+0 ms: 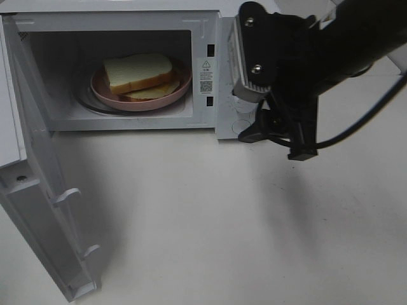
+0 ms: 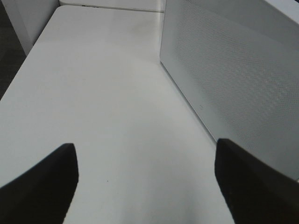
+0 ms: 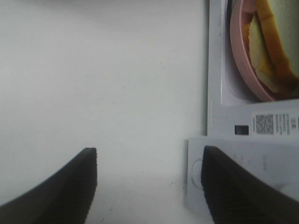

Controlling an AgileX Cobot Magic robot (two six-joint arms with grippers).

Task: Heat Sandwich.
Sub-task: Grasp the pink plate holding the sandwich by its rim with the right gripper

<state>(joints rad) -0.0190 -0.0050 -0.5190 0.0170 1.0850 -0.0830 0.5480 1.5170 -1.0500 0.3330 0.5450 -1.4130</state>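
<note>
- Pale white-and-yellow bread slices of the sandwich (image 1: pixel 140 75), stacked flat in the upper left of the high frame, touched by neither pincer.
- Underneath it, a round pink plate (image 1: pixel 183 89), its rim showing to the left, right and front of the bread.
- Plate and sandwich both inside the cavity of a white microwave (image 1: pixel 121 22), resting on the glass turntable (image 1: pixel 84 101).
- Just right of the cavity, a warning label with a QR code (image 1: pixel 206 79); further right the control panel (image 1: pixel 226 121), partly hidden.
- Door (image 1: pixel 38 203) swung wide open, running down the left edge to the lower left corner, inner face and latch hooks exposed.
- In the upper right, the black right arm (image 1: pixel 305 57), in front of the control panel, with a black cable (image 1: pixel 356 135) looping toward the right edge.
- Dark fingers of the right gripper (image 3: pixel 147 151) spread wide, nothing between them but bare tabletop; microwave front corner near one finger, plate well apart.
- Fingers of the left gripper (image 2: pixel 145 144) likewise spread wide and empty, above the tabletop, beside a perforated white panel (image 2: pixel 233 70).
- White table (image 1: pixel 241 229) filling the lower half of the high frame.
</note>
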